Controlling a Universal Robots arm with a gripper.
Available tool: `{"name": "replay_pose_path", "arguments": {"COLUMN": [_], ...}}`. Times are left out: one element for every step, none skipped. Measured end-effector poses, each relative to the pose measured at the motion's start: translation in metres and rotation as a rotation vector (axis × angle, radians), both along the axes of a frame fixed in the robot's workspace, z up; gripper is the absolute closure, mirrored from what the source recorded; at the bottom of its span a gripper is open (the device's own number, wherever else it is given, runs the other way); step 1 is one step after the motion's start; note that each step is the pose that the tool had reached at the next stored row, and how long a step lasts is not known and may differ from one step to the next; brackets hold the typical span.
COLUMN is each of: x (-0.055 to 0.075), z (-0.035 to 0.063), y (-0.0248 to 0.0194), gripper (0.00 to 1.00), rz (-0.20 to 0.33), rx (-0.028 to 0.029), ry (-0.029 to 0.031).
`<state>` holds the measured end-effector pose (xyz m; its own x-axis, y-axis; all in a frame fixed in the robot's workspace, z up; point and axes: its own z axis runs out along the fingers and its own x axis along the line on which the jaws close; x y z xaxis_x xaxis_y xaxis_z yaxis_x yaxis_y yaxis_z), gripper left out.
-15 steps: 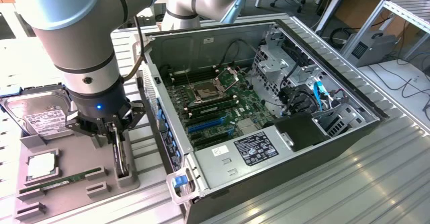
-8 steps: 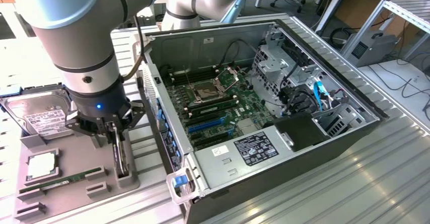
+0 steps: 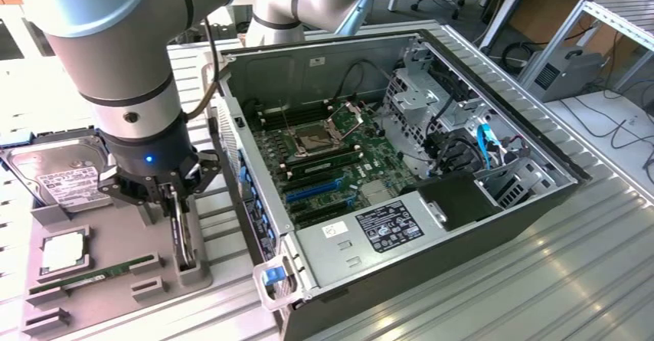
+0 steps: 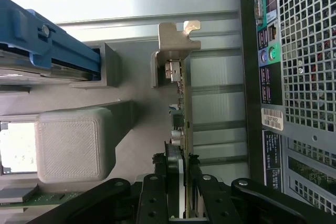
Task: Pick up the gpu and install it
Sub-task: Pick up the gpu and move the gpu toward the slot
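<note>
One end of the gpu (image 4: 185, 103) is hidden inside the gripper (image 4: 179, 166). The arm (image 3: 122, 73) covers a corner of the hard drive (image 3: 51, 165), & its label (image 3: 70, 186) is too small to read.

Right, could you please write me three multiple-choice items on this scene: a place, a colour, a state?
1. Where does the graphics card stand? A on the floor B in the grey tray C in a person's hand
2. What colour is the memory stick? A green B red C white
3. How is the pincer? A wide open B closed on the graphics card C closed on the memory stick
Key: 1 B, it stands on edge in a slot; 2 A, its board is green; 3 B, it clamps the card's two faces.
</note>
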<state>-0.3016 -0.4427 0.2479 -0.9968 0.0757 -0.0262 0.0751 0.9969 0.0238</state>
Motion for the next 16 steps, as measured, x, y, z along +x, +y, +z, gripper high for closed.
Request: {"name": "replay_pose_path", "arguments": {"x": [0.0,0.0,0.0,0.0,0.0,0.0,0.0,0.0,0.0,0.0,0.0,0.0,0.0,0.0,0.0,0.0], "z": [0.0004,0.0009,0.0014,0.0018,0.0023,0.0027,0.0031,0.0034,0.0039,0.0043,0.0048,0.0053,0.0056,0.0061,0.0065,0.0068], "y": [0.0,0.0,0.0,0.0,0.0,0.0,0.0,0.0,0.0,0.0,0.0,0.0,0.0,0.0,0.0,0.0], "gripper": [0.73,0.73,0.73,0.73,0.73,0.73,0.73,0.73,0.73,0.73,0.73,0.73,0.73,0.73,0.73,0.73], "rz": [0.0,0.0,0.0,0.0,0.0,0.0,0.0,0.0,0.0,0.0,0.0,0.0,0.0,0.0,0.0,0.0], "rx": [0.0,-0.0002,-0.0002,-0.0002,-0.0001,-0.0001,-0.0001,0.0,-0.0001,-0.0001,-0.0001,-0.0001,-0.0001,-0.0001,-0.0001,0.0], "ry": [0.0,0.0002,0.0002,0.0001,0.0002,0.0001,0.0001,0.0,0.0001,0.0001,0.0001,0.0001,0.0001,0.0001,0.0002,0.0001]}}
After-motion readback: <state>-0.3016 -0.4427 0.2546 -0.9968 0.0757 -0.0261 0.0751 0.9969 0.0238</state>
